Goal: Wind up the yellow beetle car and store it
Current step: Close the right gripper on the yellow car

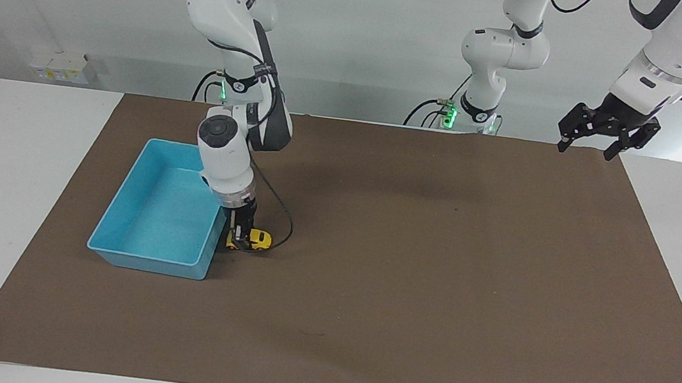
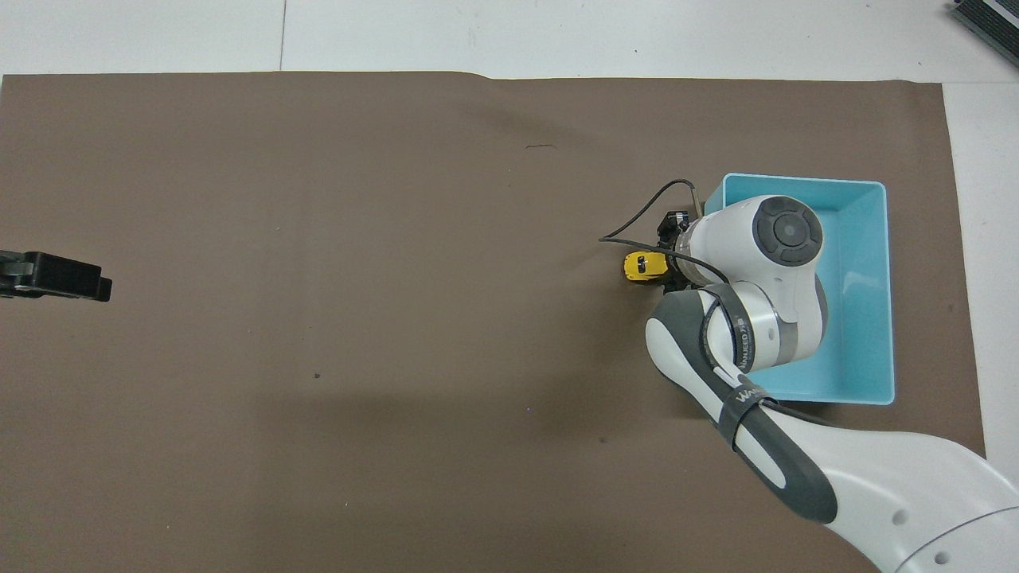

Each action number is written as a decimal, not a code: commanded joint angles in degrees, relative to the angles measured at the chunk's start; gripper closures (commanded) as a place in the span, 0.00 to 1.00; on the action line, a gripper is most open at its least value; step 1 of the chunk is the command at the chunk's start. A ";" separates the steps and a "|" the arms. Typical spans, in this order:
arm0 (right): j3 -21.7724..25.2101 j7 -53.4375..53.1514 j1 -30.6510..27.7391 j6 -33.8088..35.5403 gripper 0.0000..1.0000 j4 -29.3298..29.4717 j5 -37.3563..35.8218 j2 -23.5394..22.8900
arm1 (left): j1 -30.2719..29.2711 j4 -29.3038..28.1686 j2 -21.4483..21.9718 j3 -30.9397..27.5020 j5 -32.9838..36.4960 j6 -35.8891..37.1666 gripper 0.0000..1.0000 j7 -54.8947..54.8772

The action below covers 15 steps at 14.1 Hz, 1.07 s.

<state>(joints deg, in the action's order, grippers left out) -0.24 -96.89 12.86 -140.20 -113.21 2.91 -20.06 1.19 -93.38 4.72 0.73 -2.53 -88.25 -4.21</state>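
Note:
The yellow beetle car (image 1: 254, 240) (image 2: 642, 267) rests on the brown mat right beside the blue bin (image 1: 122, 195) (image 2: 884, 278), at the bin's long wall toward the left arm's end. My right gripper (image 1: 238, 239) reaches straight down onto the car's bin-side end and is shut on it. In the overhead view the right arm's wrist hides that end of the car. My left gripper (image 1: 585, 148) (image 2: 57, 276) hangs open in the air over the mat's corner by the left arm's base and waits.
The brown mat (image 1: 434, 279) covers most of the white table. A black cable (image 1: 282, 226) loops from the right wrist over the mat beside the car. The blue bin holds nothing that I can see.

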 commanded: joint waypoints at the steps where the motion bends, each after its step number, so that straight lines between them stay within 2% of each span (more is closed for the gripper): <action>1: -0.29 1.53 -0.20 2.90 1.00 1.58 0.43 1.25 | 0.48 -1.72 1.70 -0.46 0.07 0.18 0.00 -0.62; 4: -0.55 1.80 -0.20 7.30 1.00 3.78 0.69 2.48 | 0.57 -1.72 1.70 -0.37 1.64 0.27 0.00 -0.71; 7: -1.08 1.80 -0.20 9.77 1.00 3.96 1.22 5.11 | 0.74 -1.72 1.79 -0.29 2.09 0.18 0.00 -0.71; 9: -1.26 1.88 -0.20 11.70 1.00 4.49 4.64 6.87 | 0.83 -1.72 1.70 -0.11 2.09 0.01 0.00 -0.71; 15: -1.26 5.91 -0.20 18.91 1.00 5.37 4.83 12.14 | 1.27 -1.20 1.35 -0.11 1.92 0.01 0.00 -0.71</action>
<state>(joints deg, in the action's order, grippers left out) -1.18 -94.23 13.13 -123.23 -107.68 6.26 -9.94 1.38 -93.42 4.79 1.29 -1.47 -88.16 -4.40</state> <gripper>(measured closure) 0.542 0.000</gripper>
